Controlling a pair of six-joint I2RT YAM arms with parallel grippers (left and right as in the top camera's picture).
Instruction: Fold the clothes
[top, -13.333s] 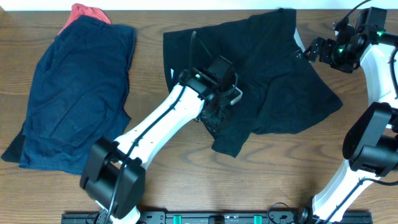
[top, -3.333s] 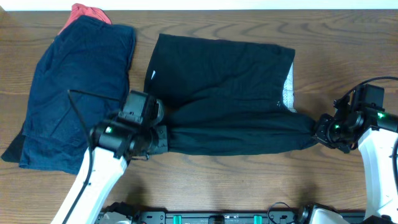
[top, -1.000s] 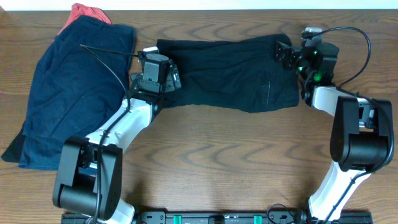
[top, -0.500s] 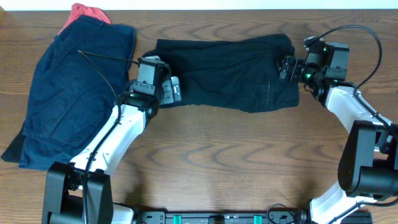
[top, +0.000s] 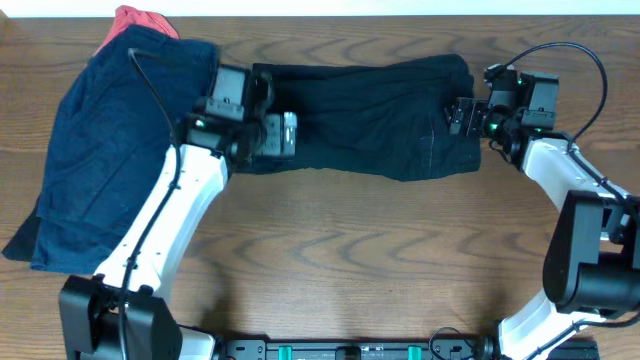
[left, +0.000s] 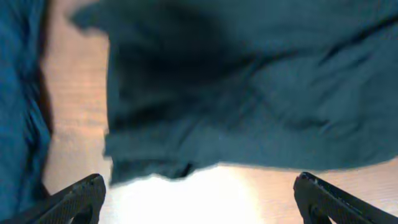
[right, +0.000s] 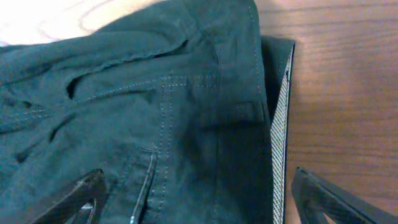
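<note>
Left gripper (top: 283, 134) and right gripper (top: 458, 113) are hovering, spread and empty.
Folded black cotton shorts (top: 370, 115) are lying between them on the brown wooden table (top: 350, 250); a low finger is risking snagging a hem and undoing the fold.

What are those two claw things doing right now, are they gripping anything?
Left gripper: open, holding nothing, above the folded black cloth garment.
Right gripper: open, holding nothing, above the garment's other end.

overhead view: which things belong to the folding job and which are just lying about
Job: black shorts, left gripper, right gripper, both open; navy garment and red garment, likely next.
Just there: table, front rail.
</note>
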